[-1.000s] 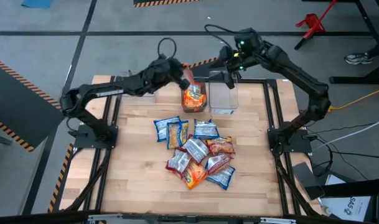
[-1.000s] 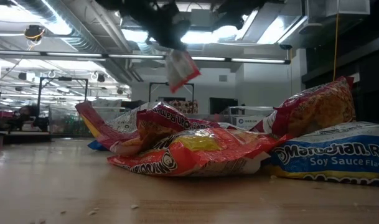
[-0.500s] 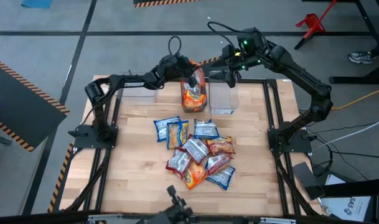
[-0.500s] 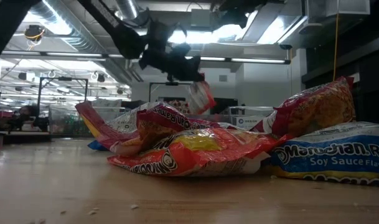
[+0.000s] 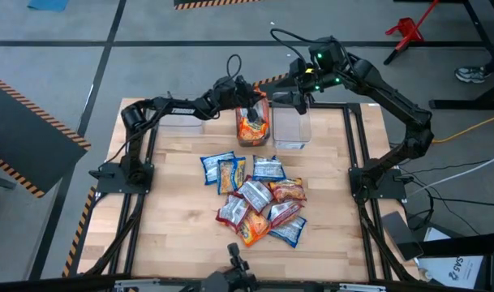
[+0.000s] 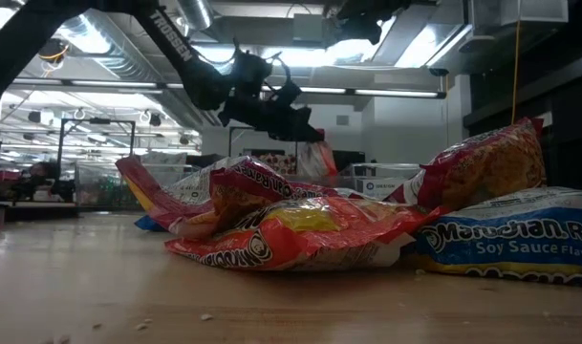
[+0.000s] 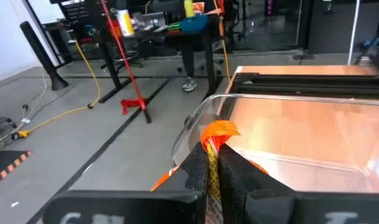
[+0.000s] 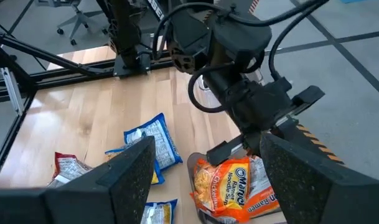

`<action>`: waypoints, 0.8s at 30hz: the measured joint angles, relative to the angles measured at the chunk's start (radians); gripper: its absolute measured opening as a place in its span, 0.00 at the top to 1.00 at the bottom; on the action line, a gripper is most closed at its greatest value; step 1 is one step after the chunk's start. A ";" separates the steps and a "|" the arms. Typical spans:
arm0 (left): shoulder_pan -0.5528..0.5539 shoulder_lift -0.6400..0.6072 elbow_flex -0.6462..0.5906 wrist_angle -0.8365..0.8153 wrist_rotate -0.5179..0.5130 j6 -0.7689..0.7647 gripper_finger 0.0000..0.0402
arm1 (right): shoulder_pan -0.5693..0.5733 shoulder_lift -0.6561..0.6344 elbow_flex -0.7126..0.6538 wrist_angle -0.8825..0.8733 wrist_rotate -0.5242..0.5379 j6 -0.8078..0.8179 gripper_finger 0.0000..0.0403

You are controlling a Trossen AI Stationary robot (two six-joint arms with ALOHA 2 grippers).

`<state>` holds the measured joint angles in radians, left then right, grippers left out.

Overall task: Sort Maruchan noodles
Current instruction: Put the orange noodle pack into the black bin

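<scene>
Glossy crinkly plastic packets [image 5: 259, 199], pale wood table [image 5: 173, 219] — matt

Bright, even overhead light on the table [image 5: 173, 235]; soft, short shadows. Strong glare from ceiling strips [image 6: 118, 43] in the low view, arms silhouetted, nearest tabletop blurred. Slightly soft own fingers in both wrist views.

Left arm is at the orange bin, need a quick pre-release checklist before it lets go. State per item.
1. Left gripper shut on packet: ok.
2. Packet over the bin holding orange packets: ok.
3. Packet colour matches that bin: cannot tell; an orange edge shows between the fingers.
4. Right gripper open, holding nothing, above the neighbouring bin: ok.
5. Pile unsorted on the table: not ok.
</scene>
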<state>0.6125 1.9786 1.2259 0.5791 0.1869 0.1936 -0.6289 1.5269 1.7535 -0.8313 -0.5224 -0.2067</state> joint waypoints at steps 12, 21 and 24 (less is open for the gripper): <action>0.000 0.016 0.000 -0.090 -0.044 0.003 0.92 | 0.000 0.000 0.000 -0.011 0.000 -0.005 0.31; -0.004 -0.090 0.001 -0.406 -0.060 0.109 0.72 | 0.000 0.000 0.000 -0.064 -0.011 -0.037 0.31; -0.005 -0.115 0.001 -0.518 -0.068 0.086 0.69 | 0.000 0.000 0.000 -0.071 -0.011 -0.038 0.31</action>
<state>0.6076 1.8633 1.2270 0.0614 0.1189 0.2797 -0.6289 1.5269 1.7531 -0.9020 -0.5335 -0.2447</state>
